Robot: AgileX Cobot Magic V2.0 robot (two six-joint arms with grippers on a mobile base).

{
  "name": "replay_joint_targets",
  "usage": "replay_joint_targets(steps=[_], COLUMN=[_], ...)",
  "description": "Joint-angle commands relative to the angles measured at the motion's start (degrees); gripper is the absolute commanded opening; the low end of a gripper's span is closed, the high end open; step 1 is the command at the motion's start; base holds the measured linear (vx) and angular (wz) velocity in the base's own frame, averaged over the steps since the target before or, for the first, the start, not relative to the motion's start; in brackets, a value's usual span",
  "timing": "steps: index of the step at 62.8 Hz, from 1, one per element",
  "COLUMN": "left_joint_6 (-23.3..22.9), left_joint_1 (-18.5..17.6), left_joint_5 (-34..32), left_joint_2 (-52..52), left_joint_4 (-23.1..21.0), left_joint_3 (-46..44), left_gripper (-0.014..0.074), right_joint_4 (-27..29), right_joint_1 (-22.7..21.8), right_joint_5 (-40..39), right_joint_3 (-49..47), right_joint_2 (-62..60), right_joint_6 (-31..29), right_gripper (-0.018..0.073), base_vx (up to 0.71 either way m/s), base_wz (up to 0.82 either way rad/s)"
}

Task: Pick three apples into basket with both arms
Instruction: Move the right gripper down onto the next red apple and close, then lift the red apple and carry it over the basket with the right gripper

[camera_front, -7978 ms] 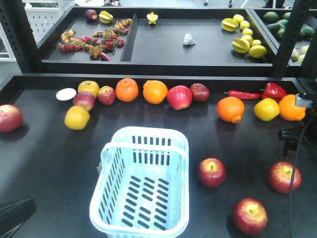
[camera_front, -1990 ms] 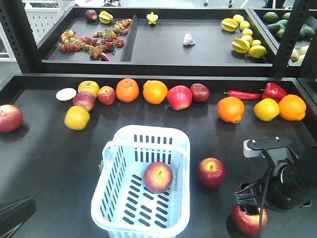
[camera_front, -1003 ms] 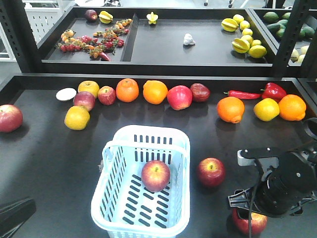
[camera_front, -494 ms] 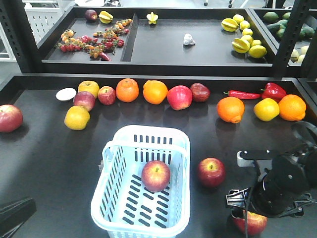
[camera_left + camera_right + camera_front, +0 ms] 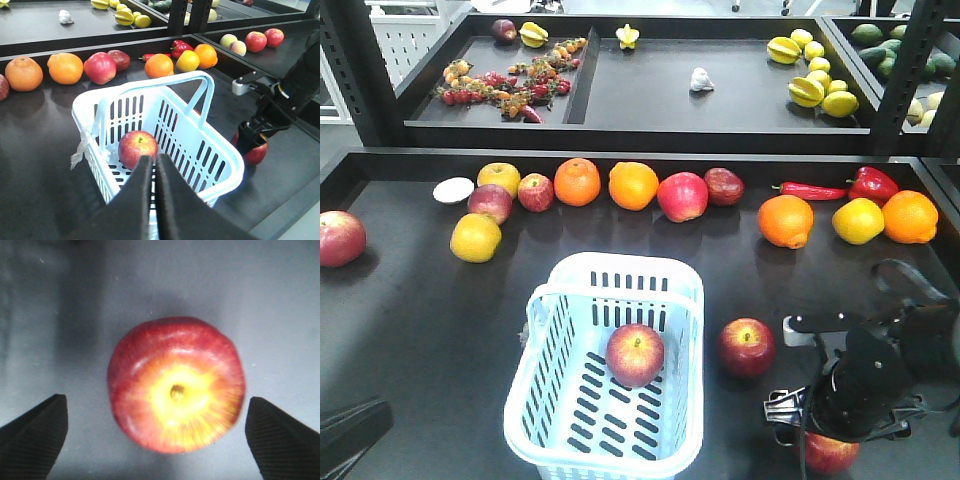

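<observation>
The right tool (image 5: 157, 436) sits wide open around an apple (image 5: 176, 385) by the tabletop's (image 5: 420, 340) front right corner. The left tool (image 5: 154, 166) is pinched together, empty, pointing at the basket (image 5: 226, 165).

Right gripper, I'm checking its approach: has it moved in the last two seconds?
Yes: the right gripper shifted left and down-frame in the front view, against the unmoved apple beside the basket.

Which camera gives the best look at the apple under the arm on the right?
The right wrist view: the apple shows whole, stem dimple up, between the tips of the open right tool. The front and left wrist views show only part of it beneath the right arm.
</observation>
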Motion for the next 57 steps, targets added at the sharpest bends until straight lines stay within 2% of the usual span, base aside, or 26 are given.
replay_joint_targets(steps=[1, 9, 18, 39, 51, 57], left_joint_6=[-0.6, -0.6, -0.6, -0.6, -0.6, -0.6], left_joint_1=[-0.2, -0.2, -0.2, -0.2, -0.2, -0.2], left_joint_5=[-1.6, -1.6, -1.6, -1.6, -1.6, -1.6], left_joint_2=[0.5, 0.5, 0.5, 0.5, 0.5, 0.5], left_joint_4=[1.5, 1.5, 1.5, 1.5, 1.5, 1.5], left_joint_3=[-1.6, -1.6, -1.6, -1.6, -1.6, -1.6], left_gripper=[-0.0006, -0.0006, -0.0006, -0.0006, -0.0006, -0.0006], right_joint_4=[-0.9, -0.9, -0.9, -1.1, -1.1, -2.0], right_joint_1=[-0.3, -0.3, -0.3, -0.3, -0.3, -0.3], right_joint_5=[-1.8, -2.2, -4.1, -5.5, -4.8, -1.5], right_joint_3=[-1.6, -1.9, -1.9, -1.9, -1.8, -2.4], right_joint_2=[0.2, 2.8, 3.9, 3.9, 3.9, 3.8], right_joint_6=[-0.2, -0.2, -0.2, -0.5, -0.5, -1.1], right_gripper=[0.0683, 0.0664, 0.0601, 0.0311, 0.0179, 0.0133], base_vx=[0.00, 0.00, 0.00, 0.00, 0.00, 0.00], base_wz=[0.00, 0.00, 0.00, 0.00, 0.00, 0.00])
